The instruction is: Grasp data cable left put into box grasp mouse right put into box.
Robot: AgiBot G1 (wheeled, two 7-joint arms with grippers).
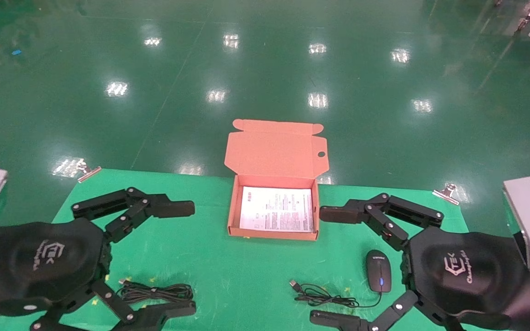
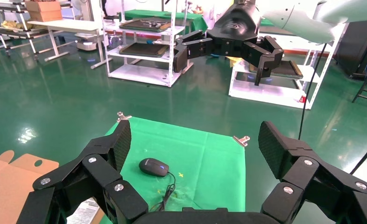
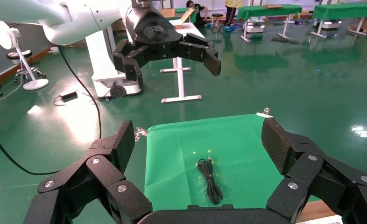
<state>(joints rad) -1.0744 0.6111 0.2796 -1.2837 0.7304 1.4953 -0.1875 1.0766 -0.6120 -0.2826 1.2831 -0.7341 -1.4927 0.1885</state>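
The data cable (image 1: pixel 155 291) lies bundled on the green surface (image 1: pixel 228 266), near-left of the box (image 1: pixel 272 209), untouched. The mouse (image 1: pixel 378 276) sits near-right of the box, its thin cord (image 1: pixel 322 296) trailing toward the middle. I see only a white printed sheet (image 1: pixel 276 209) inside the box, whose lid stands open, so I judge neither item is packed and both steps remain. My left pincer (image 1: pixel 164 257) hovers spread wide above the cable, empty. My right pincer (image 1: pixel 334 266) hangs wide too, beside the mouse, gripping nothing. I would take the cable first.
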